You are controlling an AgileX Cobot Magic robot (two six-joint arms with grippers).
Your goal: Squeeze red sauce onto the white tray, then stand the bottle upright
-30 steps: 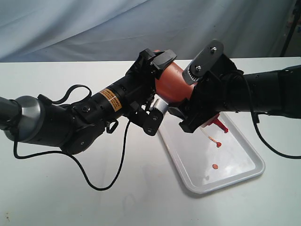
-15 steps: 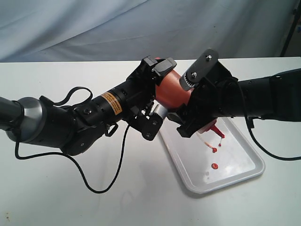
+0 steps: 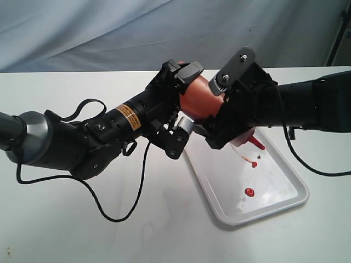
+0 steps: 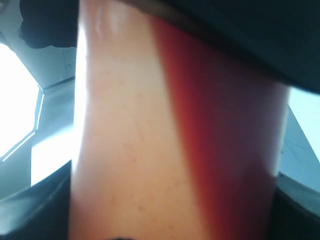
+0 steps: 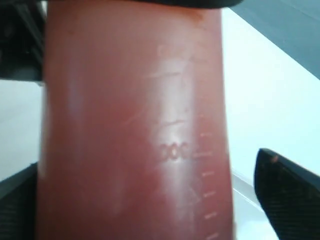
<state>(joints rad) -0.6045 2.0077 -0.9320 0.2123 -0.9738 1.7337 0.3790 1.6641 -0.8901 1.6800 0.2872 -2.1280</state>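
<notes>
Exterior view, entry by item.

1. bottle (image 3: 196, 101): held aloft and tilted, base toward the left arm. Its nozzle (image 3: 256, 144) is angled down over the far part of the white tray (image 3: 285, 204). Wall looks red-orange along its length.
2. left gripper (image 3: 184, 107): clamped on the bottle's base end and carrying it. Left wrist view is filled by the bottle wall, w/ dark finger edges either side.
3. right gripper (image 3: 227, 104): jaws straddle the bottle nearer the nozzle. In the right wrist view one finger (image 5: 280, 185) stands just off the wall. Pressing or slack: looks slack.
4. red sauce (image 3: 250, 192): small round blob on the tray floor, below and apart from the nozzle. A second red dot sits nearer the nozzle at the end of a thin pale line; could be a sauce strand or the cap tether, cannot tell.
5. white tray: flat on the table (image 3: 66, 219), right of centre, partly under both arms.

Step, by judgement: the squeeze looks still under way, though sauce is on the tray. Bottle not yet upright.

Next move calls for closing the right gripper to squeeze out more sauce, then:
- easing any pressure and letting the drip clear over the tray;
- rotating the bottle nozzle-up w/ both arms in step;
- lowering the base flat onto a bare surface;
- freeing the jaws only once it stands steady.
</notes>
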